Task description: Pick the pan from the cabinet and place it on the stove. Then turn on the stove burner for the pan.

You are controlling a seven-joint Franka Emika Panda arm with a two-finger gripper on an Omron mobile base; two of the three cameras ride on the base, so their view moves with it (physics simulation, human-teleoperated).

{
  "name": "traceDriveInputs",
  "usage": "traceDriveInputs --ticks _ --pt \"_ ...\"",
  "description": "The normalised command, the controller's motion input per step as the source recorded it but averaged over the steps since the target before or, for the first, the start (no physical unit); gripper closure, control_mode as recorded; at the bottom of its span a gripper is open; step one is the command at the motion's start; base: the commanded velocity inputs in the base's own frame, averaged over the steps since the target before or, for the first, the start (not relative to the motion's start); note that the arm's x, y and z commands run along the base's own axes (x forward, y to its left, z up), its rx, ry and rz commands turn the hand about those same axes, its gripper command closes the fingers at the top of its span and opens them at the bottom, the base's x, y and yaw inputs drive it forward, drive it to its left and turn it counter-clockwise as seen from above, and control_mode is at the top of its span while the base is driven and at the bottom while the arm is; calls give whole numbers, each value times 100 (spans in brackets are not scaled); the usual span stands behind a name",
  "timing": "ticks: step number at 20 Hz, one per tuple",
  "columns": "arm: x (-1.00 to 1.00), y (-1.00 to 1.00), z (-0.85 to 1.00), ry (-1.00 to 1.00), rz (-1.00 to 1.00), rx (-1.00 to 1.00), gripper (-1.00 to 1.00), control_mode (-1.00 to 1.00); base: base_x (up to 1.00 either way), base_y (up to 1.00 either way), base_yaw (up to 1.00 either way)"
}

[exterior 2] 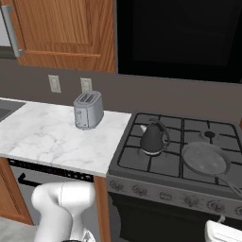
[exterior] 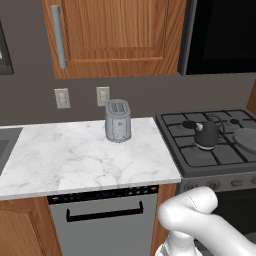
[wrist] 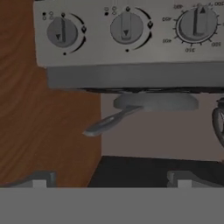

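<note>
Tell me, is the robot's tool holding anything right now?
No. The tool is open and empty. The pan already sits on the stove, with nothing gripping it.

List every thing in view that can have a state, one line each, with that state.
pan: set flat on the stove's front right grate, handle toward the front right.
cabinet: door shut.
stove: no flame seen.
kettle: upright on the left grate.
toaster: upright, slots empty.
gripper: open, holding nothing.
</note>
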Motion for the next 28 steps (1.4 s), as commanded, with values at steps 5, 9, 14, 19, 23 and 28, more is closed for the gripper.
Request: traceDriveInputs --ticks 5,9,14,19,23,28 --pt "10 -29 0 -7 0 0 -100 -100 0 0 0" --pt "20 -22 -1 0 0 -1 -100 -100 0 0 0" --pt "27 -13 -6 0 0 -3 -100 -100 0 0 0" --pt "31 -5 -22 0 0 -4 -100 -100 0 0 0" --pt "29 -9 -29 0 0 -1 -100 -100 0 0 0" --pt "25 -23 -28 0 0 0 -100 -100 0 0 0"
